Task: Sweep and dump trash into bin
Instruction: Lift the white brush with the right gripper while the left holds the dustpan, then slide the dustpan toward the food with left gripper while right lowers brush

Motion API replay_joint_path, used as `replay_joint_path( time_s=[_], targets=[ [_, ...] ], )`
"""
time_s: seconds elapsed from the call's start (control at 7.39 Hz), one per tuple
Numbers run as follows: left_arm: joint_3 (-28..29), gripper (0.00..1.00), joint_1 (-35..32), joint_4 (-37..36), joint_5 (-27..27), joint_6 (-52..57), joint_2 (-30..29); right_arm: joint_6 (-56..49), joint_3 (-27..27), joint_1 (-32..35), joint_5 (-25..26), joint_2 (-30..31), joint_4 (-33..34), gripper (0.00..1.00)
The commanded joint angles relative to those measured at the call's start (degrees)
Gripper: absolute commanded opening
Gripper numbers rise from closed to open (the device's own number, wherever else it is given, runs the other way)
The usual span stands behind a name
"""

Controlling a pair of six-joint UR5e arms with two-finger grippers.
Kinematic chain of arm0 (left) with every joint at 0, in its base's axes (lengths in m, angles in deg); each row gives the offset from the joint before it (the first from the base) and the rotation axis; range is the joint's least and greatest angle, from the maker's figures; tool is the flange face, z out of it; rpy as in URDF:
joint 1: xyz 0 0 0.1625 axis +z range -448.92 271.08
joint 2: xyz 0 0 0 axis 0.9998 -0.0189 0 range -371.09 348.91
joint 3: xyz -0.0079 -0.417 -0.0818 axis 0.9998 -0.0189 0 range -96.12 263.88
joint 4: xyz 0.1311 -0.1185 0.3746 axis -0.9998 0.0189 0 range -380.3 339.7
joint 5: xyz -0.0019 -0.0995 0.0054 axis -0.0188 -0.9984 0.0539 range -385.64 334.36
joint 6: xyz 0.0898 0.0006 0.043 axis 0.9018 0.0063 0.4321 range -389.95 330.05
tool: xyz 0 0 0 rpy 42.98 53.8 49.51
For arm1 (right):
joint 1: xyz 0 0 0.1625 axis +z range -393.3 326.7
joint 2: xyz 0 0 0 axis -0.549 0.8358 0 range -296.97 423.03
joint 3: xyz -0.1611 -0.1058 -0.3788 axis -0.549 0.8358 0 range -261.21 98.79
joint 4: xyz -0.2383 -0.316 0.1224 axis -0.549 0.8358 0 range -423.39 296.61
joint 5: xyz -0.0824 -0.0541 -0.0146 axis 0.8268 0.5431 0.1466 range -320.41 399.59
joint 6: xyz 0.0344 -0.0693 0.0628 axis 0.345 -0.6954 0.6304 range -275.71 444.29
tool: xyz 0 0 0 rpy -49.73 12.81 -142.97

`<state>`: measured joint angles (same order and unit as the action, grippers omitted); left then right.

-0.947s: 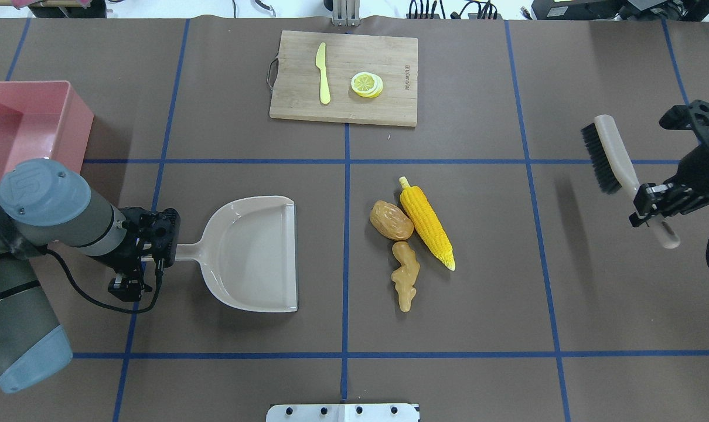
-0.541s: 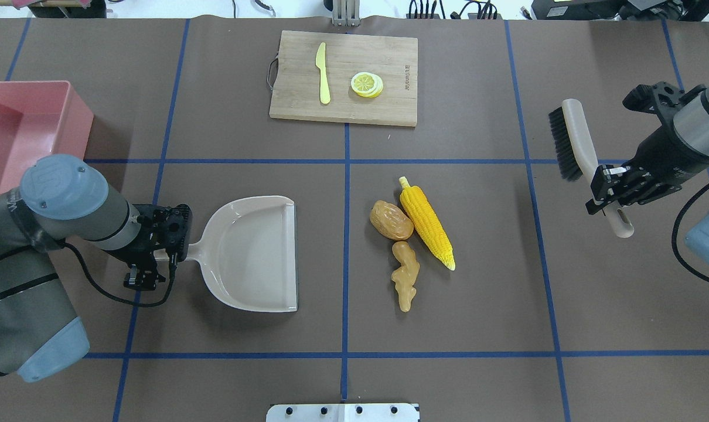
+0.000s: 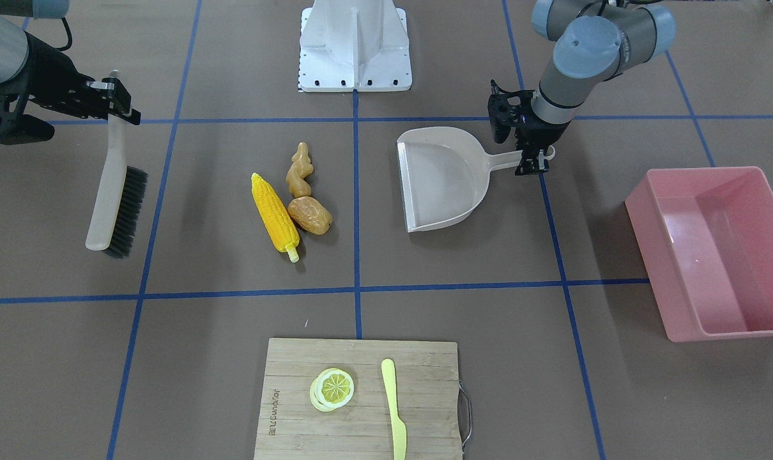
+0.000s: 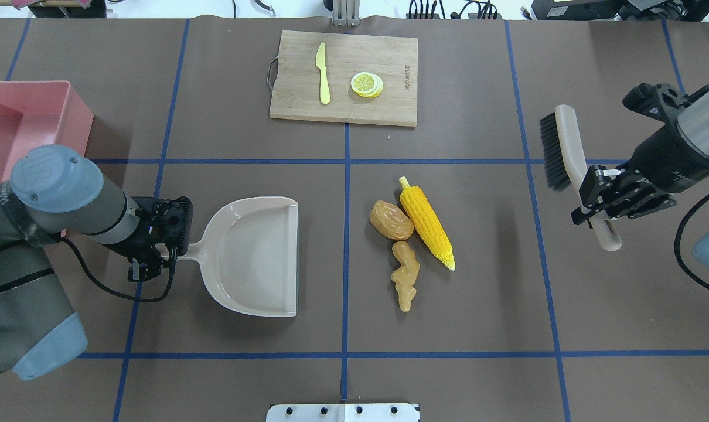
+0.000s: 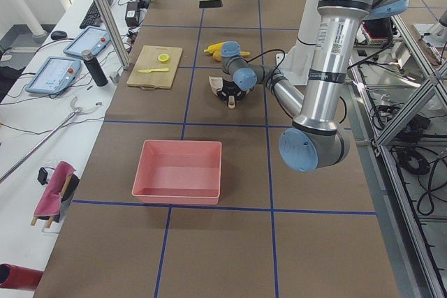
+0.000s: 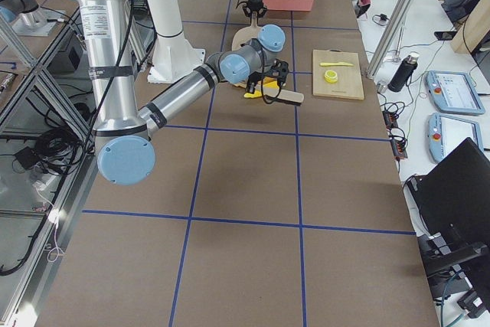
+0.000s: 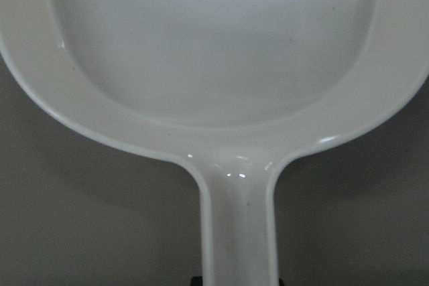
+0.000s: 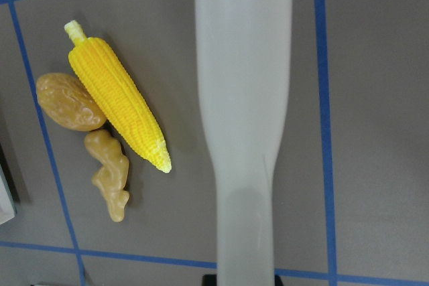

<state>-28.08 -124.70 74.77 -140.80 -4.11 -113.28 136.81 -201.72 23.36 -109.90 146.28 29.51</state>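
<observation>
**Dustpan [image 4: 255, 258] and brush [image 4: 571, 152] both gripped**

The dustpan handle is clamped by the left gripper [image 4: 166, 251], the brush handle by the right gripper [image 4: 595, 202]. Between the grippers the corn [image 4: 426, 223], potato [image 4: 391, 220] and ginger [image 4: 405, 275] are seen clustered. The bin [image 3: 712, 249], cropped overhead, is shown whole from the left, outward of the left gripper.

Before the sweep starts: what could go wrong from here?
The yellow toy corn cob is round and lies clear of the mouth of the beige dustpan, so it may roll past. The brown potato and tan ginger root must cross a gap and could scatter. The right hand grips the black-bristled brush near its handle end, so it might twist.
</observation>
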Motion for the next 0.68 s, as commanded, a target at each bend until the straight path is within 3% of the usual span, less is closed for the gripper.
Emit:
replay_joint_path(
  time_s=[0.0, 0.41, 0.54],
  targets=[
    [0.69, 0.0, -0.69, -7.84, -0.07, 0.09, -7.36, -0.22, 1.05, -0.58, -2.3, -3.08, -0.26, 0.0],
    [7.35, 0.0, -1.31, -12.09, -0.15, 0.09, -17.05, 0.65, 1.24, -0.5, -3.26, -2.74, -1.3, 0.0],
    [9.12, 0.0, -1.22, -12.19, -0.15, 0.09, -17.77, 0.74, 1.5, -0.58, -3.18, -1.69, -5.23, 0.0]
  ],
)
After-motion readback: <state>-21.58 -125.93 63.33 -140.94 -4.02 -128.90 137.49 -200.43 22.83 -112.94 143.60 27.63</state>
